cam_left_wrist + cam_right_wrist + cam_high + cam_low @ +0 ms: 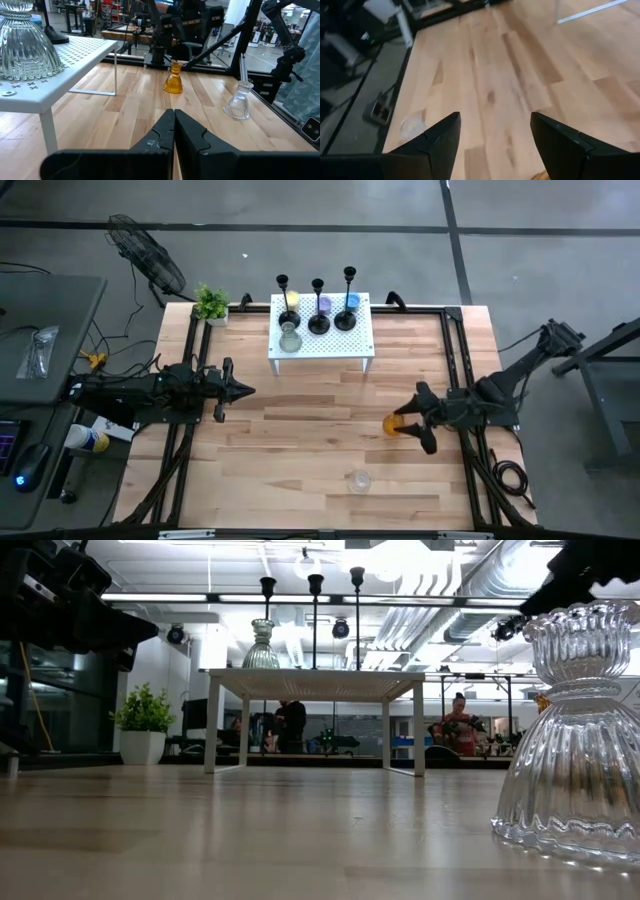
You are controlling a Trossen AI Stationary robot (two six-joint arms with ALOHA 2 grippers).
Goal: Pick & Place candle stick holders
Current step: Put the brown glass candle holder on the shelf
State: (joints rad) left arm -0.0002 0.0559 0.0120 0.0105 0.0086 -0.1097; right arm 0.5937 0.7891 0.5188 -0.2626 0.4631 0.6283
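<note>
Look at the upper middle of the high view: a small white perforated stand (322, 340) sits on the light wooden worktop (300, 440). On it you have three slim black candlesticks with round bases (318, 308), and between their bases a yellow glass cup (291, 301), a purple glass cup (325, 304) and a blue glass cup (354, 301). A pale green ribbed glass holder (290, 338) stands at the stand's front left. What, if anything, the cups hold you cannot make out.

Off the stand, an amber ribbed glass holder (392, 425) stands right of centre on the worktop, and a clear ribbed glass holder (359, 480) stands below it near the bottom edge. In the low view that clear holder fills the right side and is cut off by the frame.

Your right gripper (420, 420) reaches in from the right, its fingers (440, 140) spread wide, well above the amber holder; they do not touch it, and the right wrist view shows only an amber sliver at the bottom edge.

Your left gripper (245, 390) lies level at the left of the worktop, pointing right, fingers (165, 132) pressed together on nothing.

A small green potted plant (211, 304) stands at the upper left corner.
</note>
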